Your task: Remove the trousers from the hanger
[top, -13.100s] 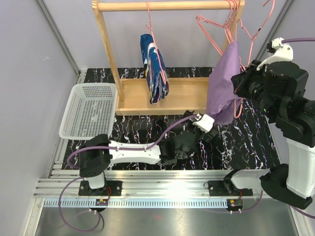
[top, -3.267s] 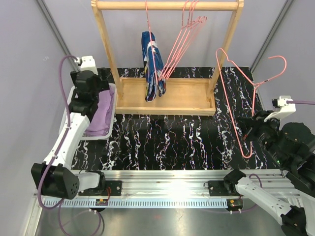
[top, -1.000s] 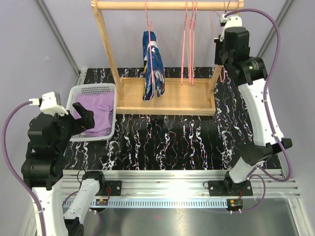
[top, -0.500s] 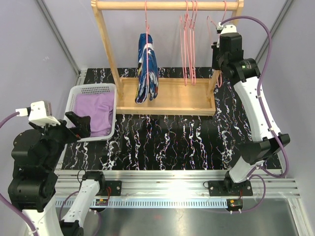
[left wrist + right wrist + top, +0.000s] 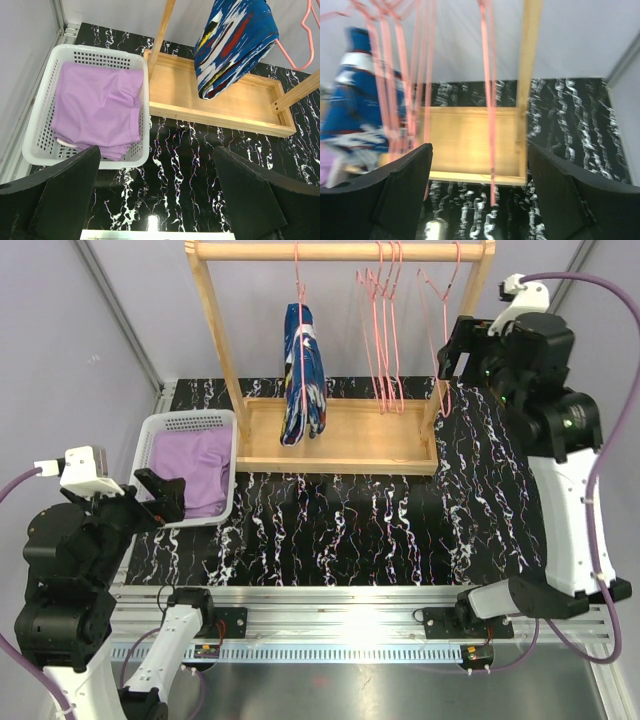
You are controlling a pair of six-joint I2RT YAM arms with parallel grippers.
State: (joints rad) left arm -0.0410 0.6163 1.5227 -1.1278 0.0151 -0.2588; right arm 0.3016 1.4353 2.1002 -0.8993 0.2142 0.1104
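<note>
Halfway: lilac trousers (image 5: pixel 95 107) in basket (image 5: pixel 36 127) at left, blue trousers (image 5: pixel 232 45) hang on hanger (image 5: pixel 299 285), 1 pair left. L gripper (image 5: pixel 156 165), R gripper (image 5: pixel 479 150) both spread wide, empty.

1. The left gripper (image 5: pixel 156 150) showed as two black fingers (image 5: pixel 65 195) filling the bottom corners, spread wide apart with nothing between them.
2. A white perforated basket (image 5: pixel 100 54) stood at the left on a black, white-veined tabletop (image 5: pixel 185 165).
3. Lilac-purple trousers (image 5: pixel 95 112) lay rumpled inside the basket, covering most of its floor.
4. Just right of the basket sat a wooden rack's shallow tray base (image 5: pixel 225 105), with an upright post (image 5: pixel 162 30) rising from its left end out of frame.
5. Dark blue trousers (image 5: pixel 235 42) splashed with white, red and yellow hung folded above the tray.
6. A curve of pink wire hanger (image 5: pixel 304 47) showed at the right edge, beside the blue trousers.
</note>
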